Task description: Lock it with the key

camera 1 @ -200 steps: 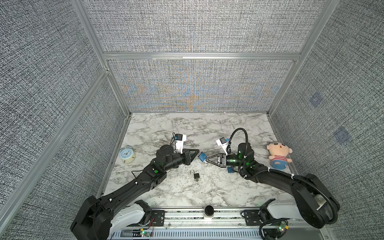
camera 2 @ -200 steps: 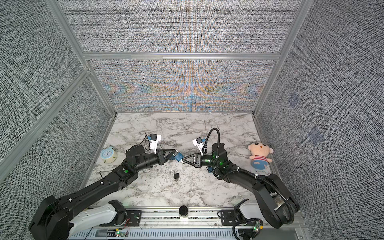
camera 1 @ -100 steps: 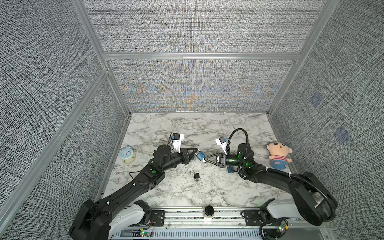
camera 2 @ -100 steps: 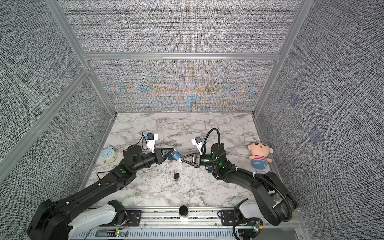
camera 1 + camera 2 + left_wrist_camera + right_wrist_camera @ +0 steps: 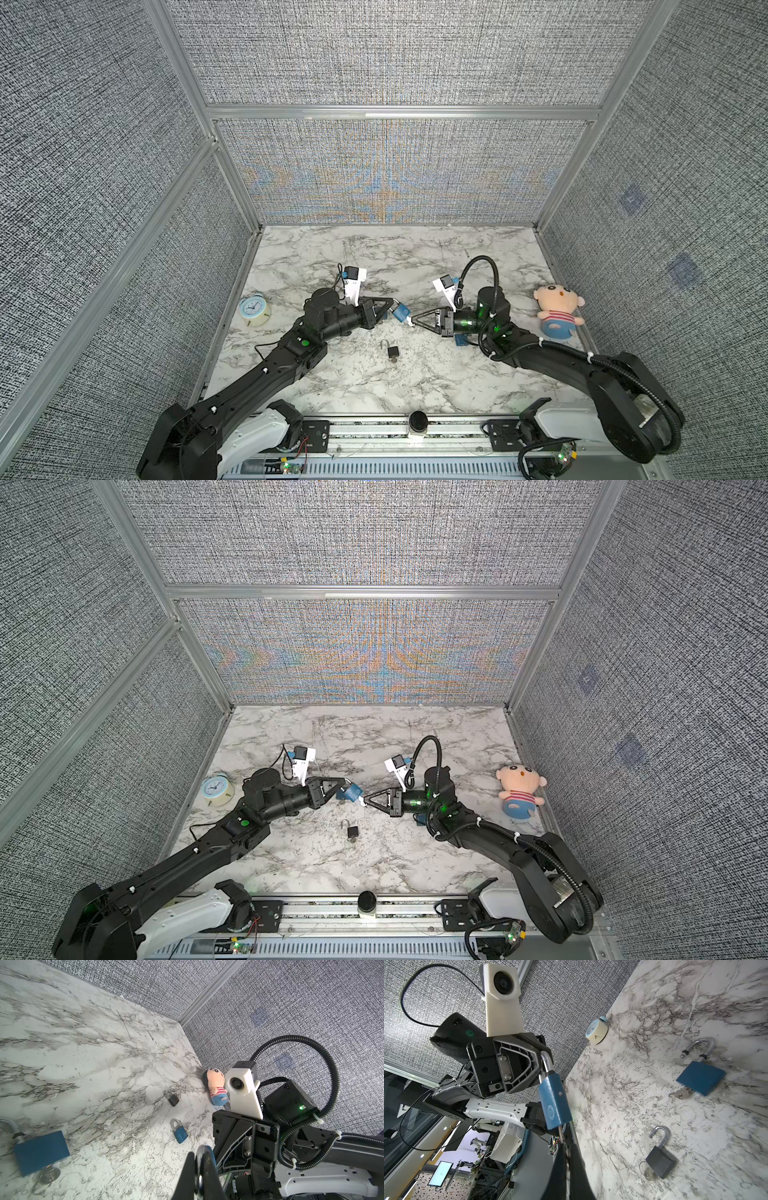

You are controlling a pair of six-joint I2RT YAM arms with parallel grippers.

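Currently the blue padlock (image 5: 401,312) hangs clear of the counter (image 5: 415,257), a little below the middle of both top views, its shackle (image 5: 546,1064) pinched in the closed left end effector (image 5: 392,300), while the right end effector (image 5: 412,320), also closed, grips the key (image 5: 561,1134) seated in the lock's underside. Turning could spin the body about the round shackle, or the thin key could slip or bend if the arms drift apart.

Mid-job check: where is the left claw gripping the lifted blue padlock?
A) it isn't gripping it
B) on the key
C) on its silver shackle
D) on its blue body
C: the right wrist view shows the left claw shut on the silver shackle of the lifted blue padlock.
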